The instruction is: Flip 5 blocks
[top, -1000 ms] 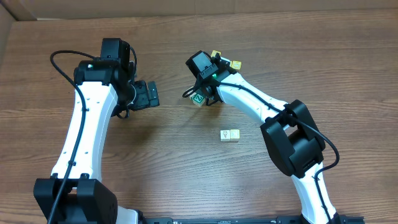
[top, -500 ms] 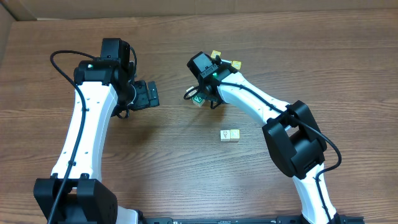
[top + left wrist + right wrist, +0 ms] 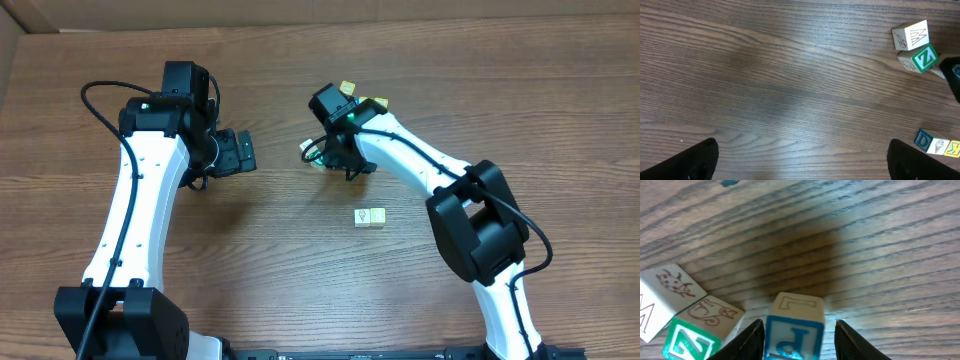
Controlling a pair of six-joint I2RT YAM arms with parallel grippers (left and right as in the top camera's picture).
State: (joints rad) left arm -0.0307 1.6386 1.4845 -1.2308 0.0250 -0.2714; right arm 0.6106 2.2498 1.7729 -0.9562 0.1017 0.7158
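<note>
In the right wrist view the blue-faced P block [image 3: 794, 330] stands on the table between the fingers of my right gripper [image 3: 798, 332], whose jaws are open, with a gap on the block's right side. Left of it sit the green Z block [image 3: 687, 341] and a whitish block [image 3: 667, 292] with a ladybug drawing. The left wrist view shows the same Z block [image 3: 921, 58] below the whitish W block [image 3: 910, 36]. Two cream blocks [image 3: 369, 216] lie side by side mid-table. My left gripper [image 3: 801, 165] is open over bare wood, far from every block.
A row with a blue and cream D cube [image 3: 923, 140] and a yellow cube lies near the left wrist view's lower right corner. Yellow cubes [image 3: 380, 103] sit behind the right arm [image 3: 420, 165]. The wooden table [image 3: 270, 260] surrounds them.
My right gripper's jaws have widened around the P block, and the wrist has shifted slightly back toward my base. The left arm has not moved.
</note>
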